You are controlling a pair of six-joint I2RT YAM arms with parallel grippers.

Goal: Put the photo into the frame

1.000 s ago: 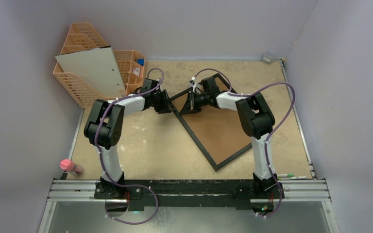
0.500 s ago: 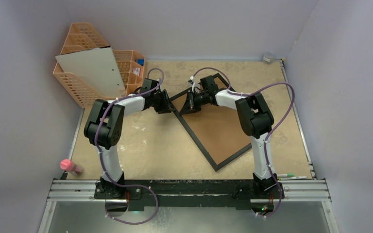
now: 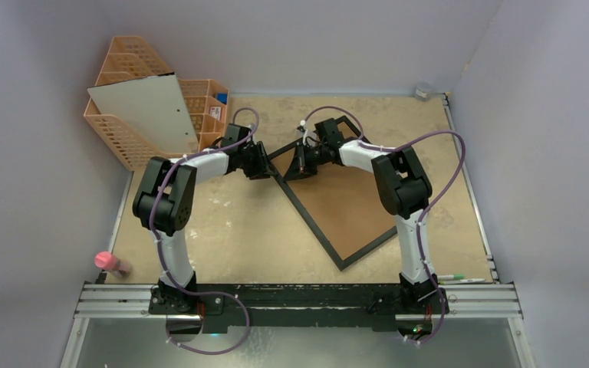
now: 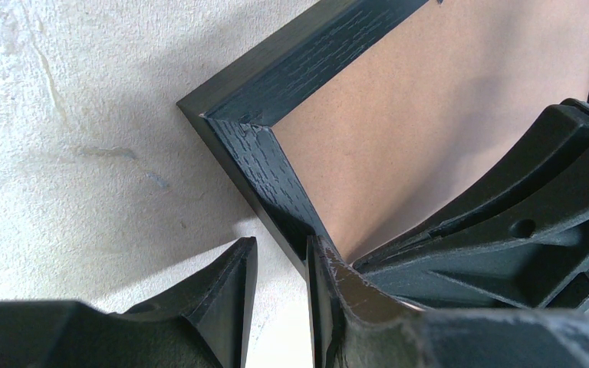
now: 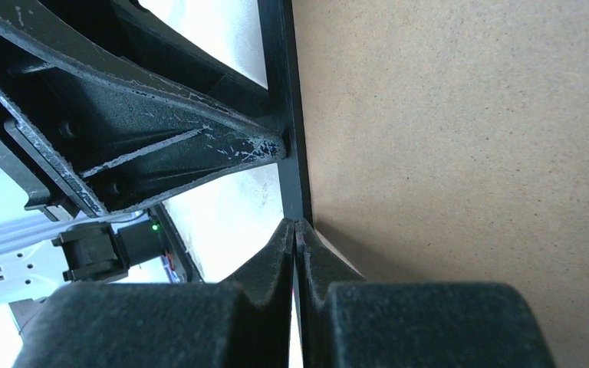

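The frame (image 3: pixel 310 221) lies back-up, with no photo in sight. Astride its black border sits the left gripper (image 4: pixel 281 249), jaws apart, a sliver of table (image 4: pixel 84 153) showing between them, so not clamped. The right gripper (image 5: pixel 294 230), fingers pressed together and seemingly empty, noses into the seam just ahead. I reckon it should pry the backing board (image 5: pixel 460 153) gently while the left steadies the border.
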